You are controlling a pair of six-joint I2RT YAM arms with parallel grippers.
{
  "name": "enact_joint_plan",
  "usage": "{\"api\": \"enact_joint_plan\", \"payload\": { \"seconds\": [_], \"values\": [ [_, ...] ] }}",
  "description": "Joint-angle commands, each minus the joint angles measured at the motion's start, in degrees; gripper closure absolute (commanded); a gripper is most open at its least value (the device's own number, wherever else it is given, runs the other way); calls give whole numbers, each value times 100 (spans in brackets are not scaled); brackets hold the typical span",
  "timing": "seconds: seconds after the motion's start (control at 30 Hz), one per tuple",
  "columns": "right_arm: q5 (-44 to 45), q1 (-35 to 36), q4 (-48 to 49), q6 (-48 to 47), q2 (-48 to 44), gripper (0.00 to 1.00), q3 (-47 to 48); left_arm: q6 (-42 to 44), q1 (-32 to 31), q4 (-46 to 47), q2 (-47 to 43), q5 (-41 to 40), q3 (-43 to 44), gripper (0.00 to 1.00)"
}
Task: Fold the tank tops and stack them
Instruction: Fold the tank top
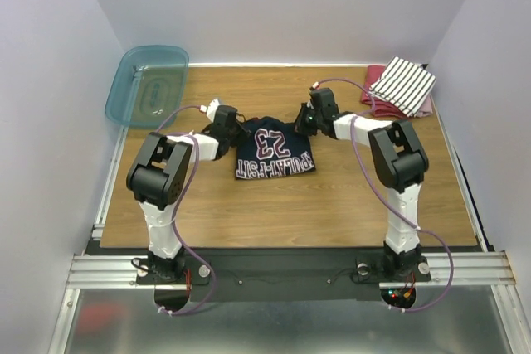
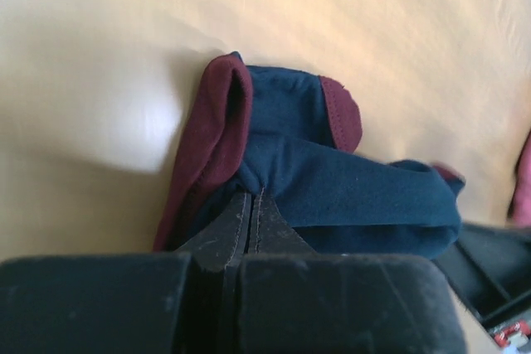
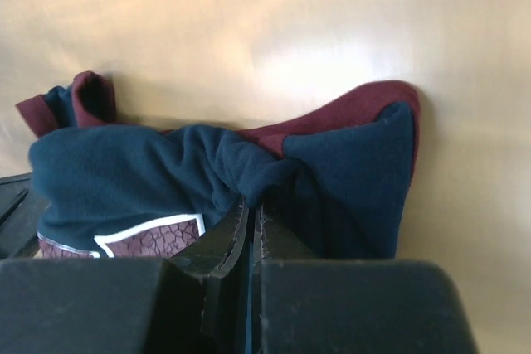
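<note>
Teal bin [image 1: 148,84] sits upper left. L gripper [image 2: 251,196] is pressed together, pinching the navy "23" tank top [image 1: 274,153], mid-frame, at its far left corner. R gripper [image 3: 251,205] pinches the far right corner likewise. Risk: a thin bite slips, or an uneven pull skews the fold. Tips are buried in cloth, so no. of layers caught is unclear. Striped tank top [image 1: 403,84] lies folded upper right on a reddish cloth [image 1: 371,99], mostly covered.

Left arm [image 1: 166,167] and right arm [image 1: 398,155] angle inward — both jaws pinched closed
</note>
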Motion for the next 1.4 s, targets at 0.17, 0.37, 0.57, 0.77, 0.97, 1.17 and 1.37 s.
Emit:
{"api": "enact_joint_plan", "payload": {
  "seconds": [0.17, 0.37, 0.57, 0.77, 0.97, 1.17, 1.37],
  "values": [
    [424, 259, 323, -159, -2028, 100, -2616, -295, -666, -490, -1935, -436, -1669, 100],
    [513, 277, 314, -89, -3137, 100, -2995, 198, -842, -999, -2595, -428, -1362, 100],
    [530, 277, 253, -18, -3938, 100, -3127, 303, -939, -1176, -3167, -437, -1370, 100],
    [766, 277, 200, -18, -4202, 100, -3066, 470, -930, -1369, -3229, -630, -1090, 100],
    [1286, 233, 200, -141, -3827, 100, -2671, 549, -667, -1362, -2685, -657, -476, 100],
    [1208, -153, 200, -273, -2256, 100, -1662, 901, -122, -1220, -1201, -77, 772, 100],
    [1049, -479, 200, -150, -1390, 84, -1150, 1235, 71, -598, 101, 730, 1661, 83]
  ]
}}
